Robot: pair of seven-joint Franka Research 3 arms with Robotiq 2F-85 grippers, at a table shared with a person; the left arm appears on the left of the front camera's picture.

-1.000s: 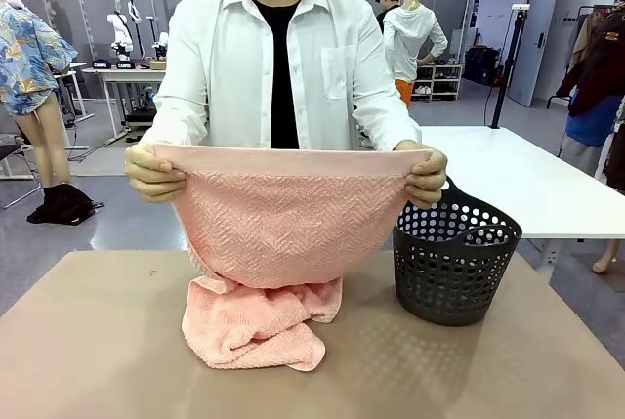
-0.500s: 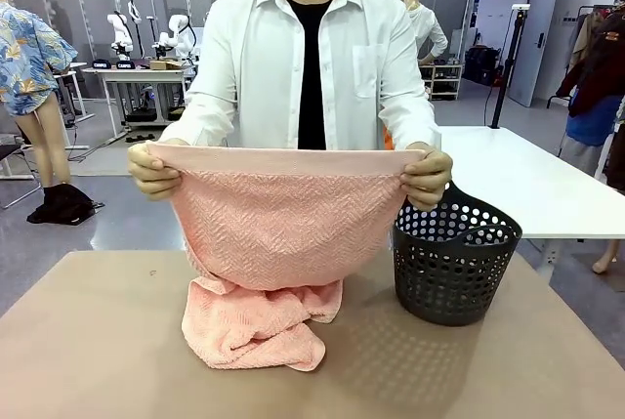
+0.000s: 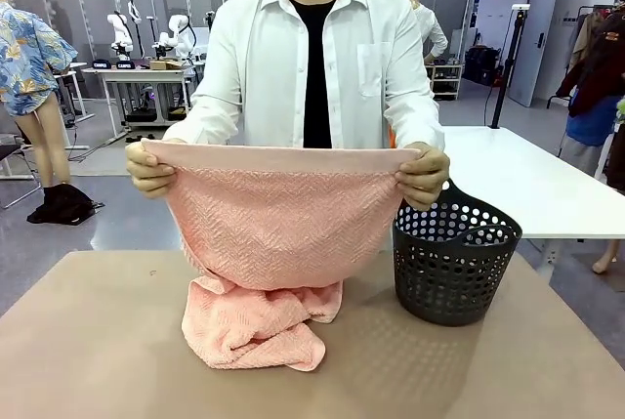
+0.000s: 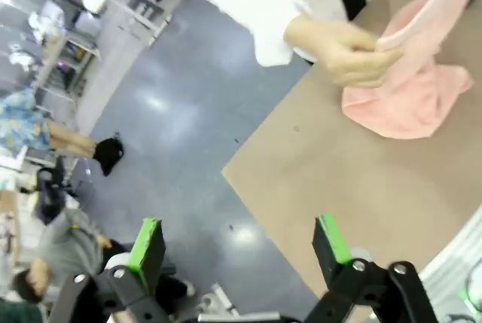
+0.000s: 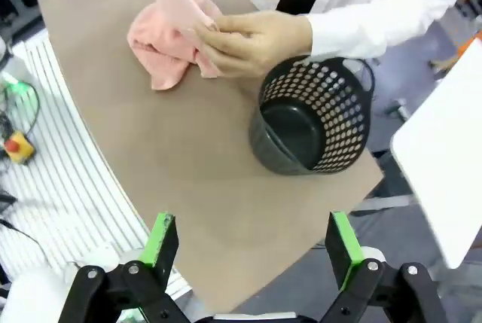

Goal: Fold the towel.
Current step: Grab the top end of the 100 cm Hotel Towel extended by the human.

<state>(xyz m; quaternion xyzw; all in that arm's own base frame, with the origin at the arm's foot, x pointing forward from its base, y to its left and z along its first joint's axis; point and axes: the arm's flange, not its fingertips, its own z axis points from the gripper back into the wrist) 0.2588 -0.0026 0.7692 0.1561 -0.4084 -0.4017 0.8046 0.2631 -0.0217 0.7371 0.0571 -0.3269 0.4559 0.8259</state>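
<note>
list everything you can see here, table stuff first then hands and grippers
salmon-pink terry-cloth towel: one, pink, top edge held up and stretched over the table's far side, lower end bunched on the tabletop
dark grey perforated plastic basket: one, dark grey, upright on the table beside the towel, on the robot's right
tan table: one, tan, under the towel and basket
white table: one, white, behind the basket
person's hands: two, one pinching each top corner of the towel, the other here
left gripper: one, black with green pads, open, above the table's edge, off the towel
right gripper: one, black with green pads, open, above the table near the basket, holding nothing
</note>
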